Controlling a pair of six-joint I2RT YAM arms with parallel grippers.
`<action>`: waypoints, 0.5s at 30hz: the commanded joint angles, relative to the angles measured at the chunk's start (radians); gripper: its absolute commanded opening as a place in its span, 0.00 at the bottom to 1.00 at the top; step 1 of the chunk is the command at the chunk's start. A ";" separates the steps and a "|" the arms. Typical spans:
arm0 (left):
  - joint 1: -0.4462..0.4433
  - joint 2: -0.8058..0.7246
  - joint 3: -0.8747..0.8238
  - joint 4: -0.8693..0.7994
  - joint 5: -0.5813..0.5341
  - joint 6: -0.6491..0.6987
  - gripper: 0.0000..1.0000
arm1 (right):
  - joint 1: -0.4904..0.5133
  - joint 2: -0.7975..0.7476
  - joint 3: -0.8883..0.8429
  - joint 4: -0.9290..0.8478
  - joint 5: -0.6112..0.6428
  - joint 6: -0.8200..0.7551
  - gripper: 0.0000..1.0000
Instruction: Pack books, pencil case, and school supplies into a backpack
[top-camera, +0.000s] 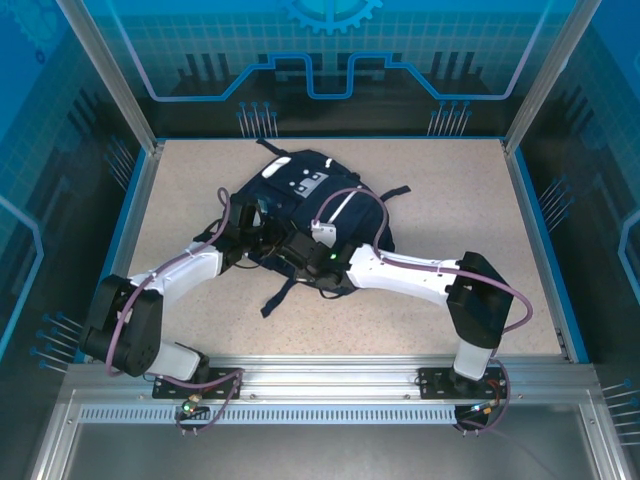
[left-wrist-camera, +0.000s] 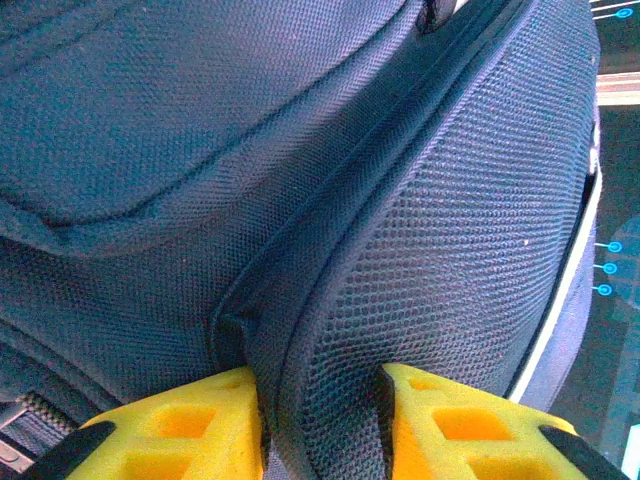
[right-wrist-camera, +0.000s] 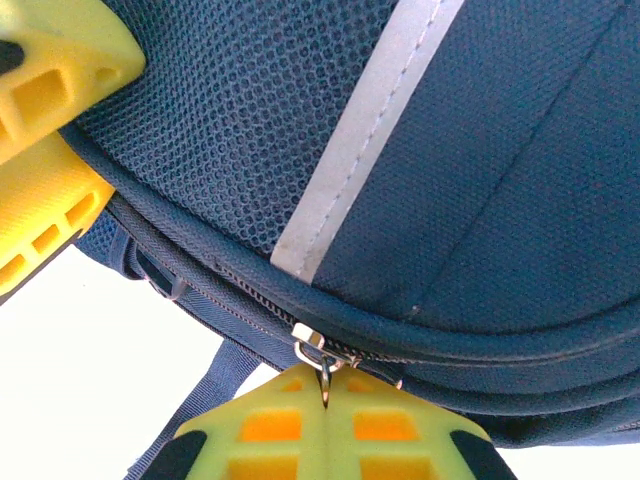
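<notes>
Your right hand (right-wrist-camera: 325, 430) is pressed together on the metal zipper pull (right-wrist-camera: 324, 375) of the backpack (top-camera: 290, 200). The two yellow fingers meet with only the pull's tab between them, and the slider sits just above their tips on the zip line.

Your left hand (left-wrist-camera: 320, 430) is clamped on the backpack as well. A raised fold of navy mesh beside the zip seam stands between its fingers (left-wrist-camera: 180, 435), with fabric touching both inner faces. In the right wrist view, the left fingers (right-wrist-camera: 45, 150) show at upper left on the bag's edge, near your right hand but apart from it.

A white stripe (right-wrist-camera: 370, 130) runs diagonally down the mesh panel and ends at the piping just above the slider. Whether the zip teeth left of the slider are joined or parted: cannot tell.

The backpack lies flat on the counter (top-camera: 460, 200), about mid-counter, with its pale patch (top-camera: 308, 184) facing up. A dark strap (top-camera: 278, 295) trails off the bag's near side onto the counter between your arms. Both arms reach in from the near edge and meet at that near side.
</notes>
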 joint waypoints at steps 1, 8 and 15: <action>0.008 0.000 -0.019 0.188 0.008 -0.036 0.37 | -0.002 -0.034 -0.008 -0.026 -0.023 -0.002 0.00; 0.008 -0.002 -0.032 0.205 -0.007 -0.047 0.40 | -0.008 -0.035 -0.013 -0.031 -0.032 0.001 0.00; 0.009 0.008 -0.007 0.069 -0.090 -0.013 0.09 | -0.008 -0.045 -0.018 -0.114 0.017 0.002 0.00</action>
